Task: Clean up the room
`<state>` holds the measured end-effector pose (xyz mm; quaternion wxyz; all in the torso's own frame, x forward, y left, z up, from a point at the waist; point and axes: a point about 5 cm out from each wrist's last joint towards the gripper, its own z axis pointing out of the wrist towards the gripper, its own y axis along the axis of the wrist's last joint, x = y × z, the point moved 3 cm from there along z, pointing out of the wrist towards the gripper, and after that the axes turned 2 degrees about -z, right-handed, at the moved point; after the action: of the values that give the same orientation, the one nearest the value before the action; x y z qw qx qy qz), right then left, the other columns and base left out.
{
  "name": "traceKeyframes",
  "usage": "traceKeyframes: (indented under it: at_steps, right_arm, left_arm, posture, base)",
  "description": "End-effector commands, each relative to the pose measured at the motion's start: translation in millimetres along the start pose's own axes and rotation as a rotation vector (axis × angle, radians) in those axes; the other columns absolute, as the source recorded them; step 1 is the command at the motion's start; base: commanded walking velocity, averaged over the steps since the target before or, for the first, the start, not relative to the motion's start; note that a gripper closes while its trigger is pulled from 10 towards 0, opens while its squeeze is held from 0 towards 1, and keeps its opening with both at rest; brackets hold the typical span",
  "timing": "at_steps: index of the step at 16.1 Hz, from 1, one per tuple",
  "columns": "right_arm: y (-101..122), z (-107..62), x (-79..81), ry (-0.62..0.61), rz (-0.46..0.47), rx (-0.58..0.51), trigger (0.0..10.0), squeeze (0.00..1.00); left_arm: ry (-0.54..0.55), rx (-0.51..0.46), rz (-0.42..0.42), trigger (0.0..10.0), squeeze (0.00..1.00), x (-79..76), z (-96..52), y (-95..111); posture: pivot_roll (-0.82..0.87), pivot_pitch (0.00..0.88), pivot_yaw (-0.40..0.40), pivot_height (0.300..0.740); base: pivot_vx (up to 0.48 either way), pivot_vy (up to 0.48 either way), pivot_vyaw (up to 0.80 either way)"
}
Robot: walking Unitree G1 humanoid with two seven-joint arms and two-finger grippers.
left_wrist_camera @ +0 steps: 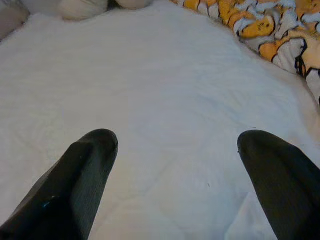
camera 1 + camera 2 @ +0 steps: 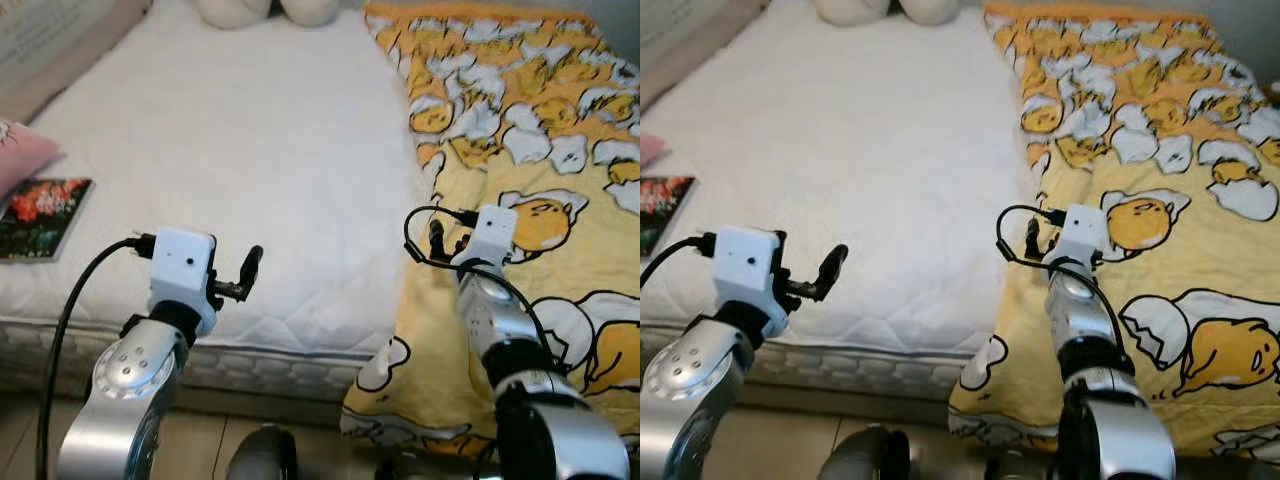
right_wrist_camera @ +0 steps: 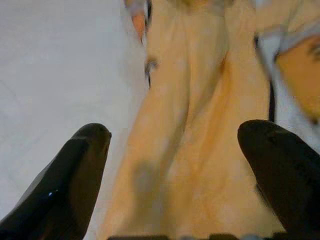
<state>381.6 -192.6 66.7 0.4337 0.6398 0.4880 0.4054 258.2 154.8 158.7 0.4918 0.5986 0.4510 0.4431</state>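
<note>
Mattress: white quilted mattress (image 2: 230, 160), one, bare ahead of the left gripper and running away past its fingertips.
Blanket: yellow cartoon-egg print blanket (image 2: 520, 130), one, the thing to tidy as I judge it; it lies bunched along the right gripper's side of the bed, its edge spilling over the bed's near edge below that gripper.
Right gripper: right gripper (image 3: 172, 165), fingers spread apart and empty, poised just above the blanket's inner edge (likely lined up to pinch the fold and draw it across).
Left gripper: left gripper (image 1: 177, 175), fingers wide apart, nothing between them, hovering over bare mattress, well apart from the blanket, probably waiting to take a second corner.
Plush toys: two pale rounded plush toys (image 2: 268, 10), far beyond both grippers at the head.
Pillow: one pink pillow (image 2: 20, 155), outward of the left gripper.
Book: one dark illustrated book (image 2: 40, 215), just nearer than the pillow.
</note>
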Motion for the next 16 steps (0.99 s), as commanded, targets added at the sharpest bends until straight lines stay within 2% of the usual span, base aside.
traceKeyframes:
  at_steps: [1,2,3,4,5,6,7,8,10,11,12,16]
  right_arm:
    - [-12.6,0.0,-6.3,-0.034,0.048,0.06,10.0,0.0]
    - [-17.7,-0.6,-8.2,-0.042,0.056,0.081,10.0,0.0]
    - [-25.7,-1.5,-10.6,-0.051,0.057,0.115,10.0,0.0]
    - [-35.8,-3.0,-11.0,-0.051,0.074,0.166,10.0,0.0]
    - [-39.1,-3.6,-9.2,-0.038,0.069,0.184,10.0,0.0]
    - [-44.7,-4.8,-5.4,-0.017,0.06,0.214,10.0,0.0]
    - [-49.1,-6.0,2.4,0.029,0.017,0.236,10.0,0.0]
    - [-52.5,-6.9,6.6,0.052,-0.008,0.257,10.0,0.0]
    - [-53.7,-7.2,6.2,0.05,-0.039,0.263,10.0,0.03]
    - [-53.1,-6.9,5.8,0.049,-0.05,0.26,10.0,0.7]
    - [-52.7,-6.8,6.5,0.053,-0.049,0.258,10.0,1.0]
    - [-52.7,-6.8,6.5,0.053,-0.049,0.258,10.0,1.0]
  left_arm:
    - [0.005,0.007,0.001,10.0,0.0,1.4,-3.9,1.4]
    - [-0.016,0.005,-0.004,10.0,0.0,-0.6,-5.9,2.0]
    - [-0.108,0.015,0.032,10.0,0.0,-9.9,-12.3,1.0]
    - [-0.187,0.022,0.116,10.0,0.0,-16.7,-25.2,-5.4]
    - [-0.224,0.028,0.143,10.0,0.0,-20.4,-30.3,-8.7]
    - [-0.327,0.044,0.191,10.0,0.0,-31.4,-41.5,-17.1]
    - [-0.449,0.063,0.186,10.0,0.0,-44.2,-53.3,-24.9]
    - [-0.542,0.081,0.163,10.0,0.0,-51.9,-58.3,-29.5]
    - [-0.601,0.062,0.104,10.0,0.0,-55.5,-52.1,-22.8]
    - [-0.647,0.025,0.083,10.0,0.0,-61.4,-51.2,-15.1]
    - [-0.664,0.013,0.08,10.0,0.0,-63.3,-51.0,-12.6]
    - [-0.664,0.013,0.08,10.0,0.0,-63.3,-51.0,-12.6]
  posture:
    - [0.2,0.205,0.025,0.714]
    - [0.21,0.209,0.024,0.714]
    - [0.2,0.214,0.027,0.714]
    - [0.2,0.219,0.029,0.714]
    - [0.2,0.219,0.029,0.714]
    - [0.2,0.22,0.03,0.714]
    - [0.19,0.221,0.027,0.714]
    - [0.19,0.222,0.025,0.714]
    - [0.19,0.223,0.023,0.714]
    - [0.18,0.223,0.022,0.714]
    - [0.18,0.222,0.022,0.714]
    - [0.18,0.222,0.022,0.714]
  base:
    - [0.0,0.0,0.0]
    - [0.0,0.0,0.0]
    - [0.0,0.0,0.0]
    - [0.0,0.0,0.0]
    - [0.0,0.0,0.0]
    - [0.0,0.0,0.0]
    - [0.0,0.0,0.0]
    - [0.0,0.0,0.0]
    - [0.0,0.0,0.0]
    - [0.0,0.0,0.0]
    - [0.0,0.0,0.0]
    - [0.0,0.0,0.0]
